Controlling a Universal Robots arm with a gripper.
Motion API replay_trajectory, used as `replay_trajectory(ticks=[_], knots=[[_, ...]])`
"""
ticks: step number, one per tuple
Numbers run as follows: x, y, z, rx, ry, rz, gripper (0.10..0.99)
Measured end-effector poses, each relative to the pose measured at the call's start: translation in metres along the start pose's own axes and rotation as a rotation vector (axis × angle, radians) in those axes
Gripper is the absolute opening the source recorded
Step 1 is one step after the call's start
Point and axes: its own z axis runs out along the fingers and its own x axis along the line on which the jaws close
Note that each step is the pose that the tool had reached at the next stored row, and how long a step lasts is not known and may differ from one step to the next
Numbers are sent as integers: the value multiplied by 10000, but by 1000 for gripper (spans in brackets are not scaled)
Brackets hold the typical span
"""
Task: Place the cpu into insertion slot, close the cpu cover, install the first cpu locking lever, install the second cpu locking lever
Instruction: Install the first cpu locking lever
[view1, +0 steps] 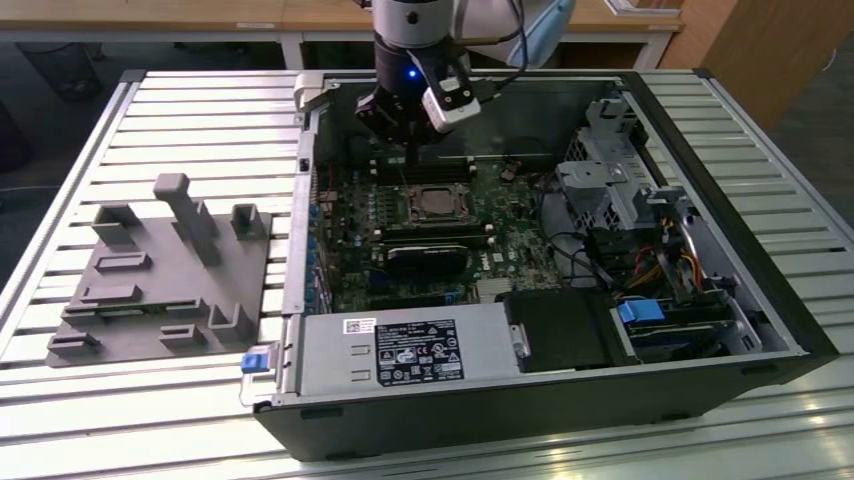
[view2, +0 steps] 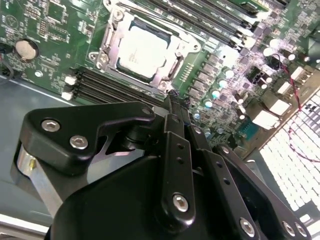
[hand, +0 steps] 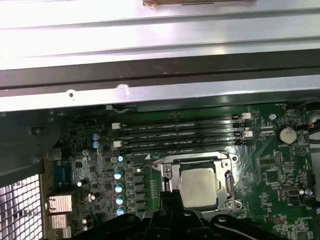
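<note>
The cpu (view1: 430, 204) lies flat in the insertion slot (hand: 233, 160) on the green board, silvery top up, as both wrist views show (view2: 144, 50) (hand: 199, 186). The cpu cover (hand: 172, 184) is a thin silver frame lying down around the chip (view2: 111, 49). My gripper (view1: 407, 157) hangs above the board just behind the slot, toward the case's back wall. Its black fingers (view2: 172, 125) meet at the tip with nothing between them. The gripper (hand: 172, 199) sits beside the slot's edge, apart from the chip. I cannot tell how the locking levers stand.
Long black memory slots (hand: 185, 135) run between the slot and the case wall (hand: 150, 95). A black heatsink block (view1: 424, 262) sits in front of the slot, a power supply (view1: 400, 352) nearer still. Drive cages and cables (view1: 607, 190) fill the exterior view's right. A grey fixture (view1: 160, 270) stands outside the case.
</note>
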Motion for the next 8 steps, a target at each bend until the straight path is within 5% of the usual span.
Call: replay_trajectory(ticks=[8], knots=[[201,12,30,-2,-13,-2,110]])
